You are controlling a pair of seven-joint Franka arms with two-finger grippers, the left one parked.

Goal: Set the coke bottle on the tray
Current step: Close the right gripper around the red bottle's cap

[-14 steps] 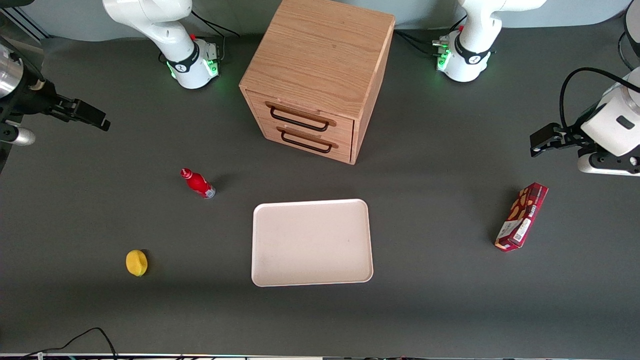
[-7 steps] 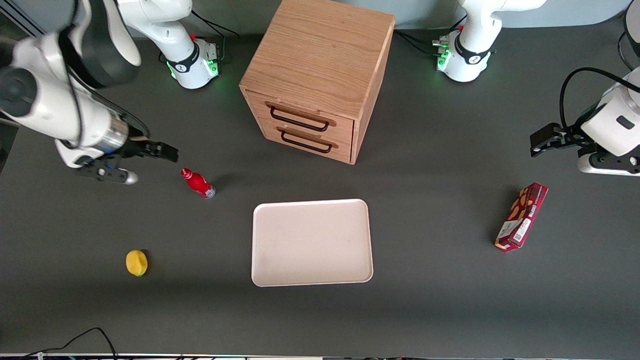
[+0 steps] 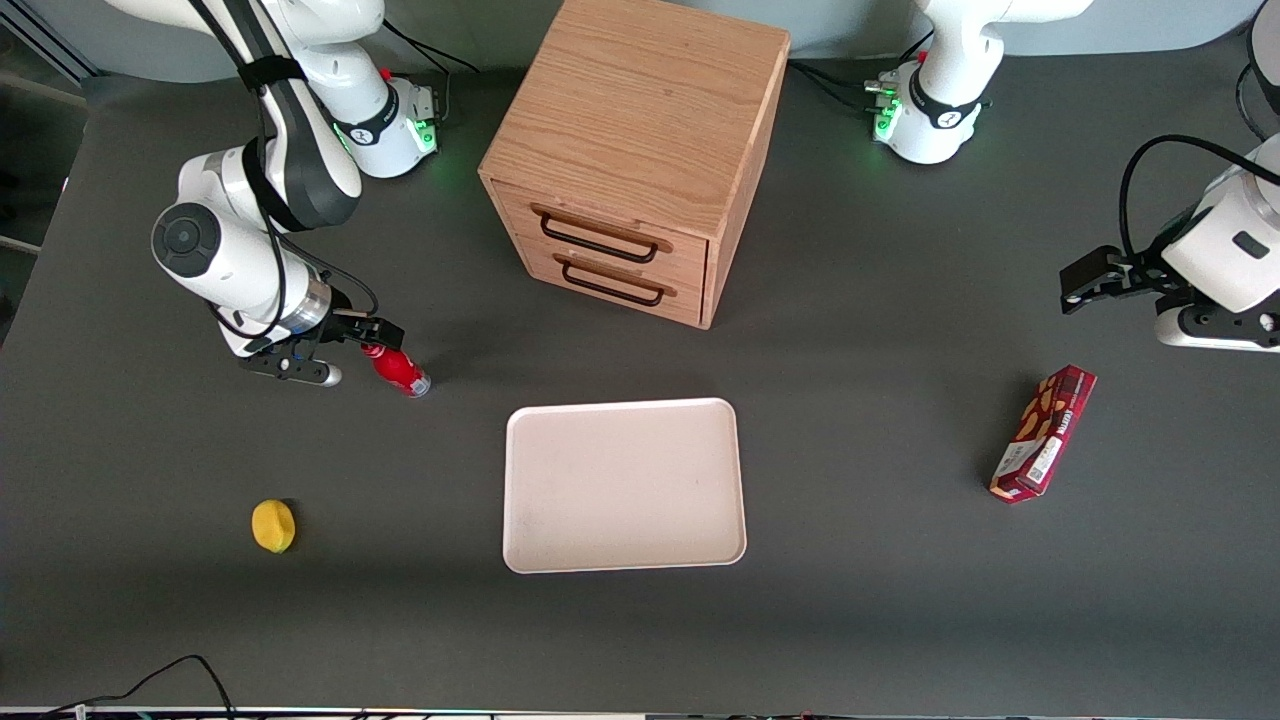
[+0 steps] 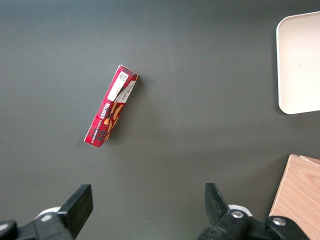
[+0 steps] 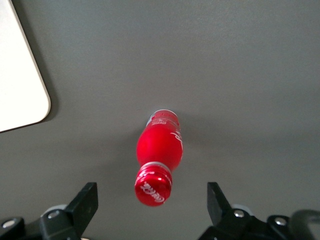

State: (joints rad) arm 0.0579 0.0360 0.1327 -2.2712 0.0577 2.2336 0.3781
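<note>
The black two-finger gripper (image 3: 372, 333) has come down over the small red coke bottle (image 3: 398, 368), fingers spread; the bottle stands on the table at left-centre, near the pale cream-pink rectangular tray (image 3: 624, 485).

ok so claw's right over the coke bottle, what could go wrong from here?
1. The coke bottle stands upright on a narrow base; the open claw straddles its cap, so an off-centre finger could tip it.
2. A cap-only grip may let it swing or slip.
3. Released tilted on the tray, it may topple.
</note>
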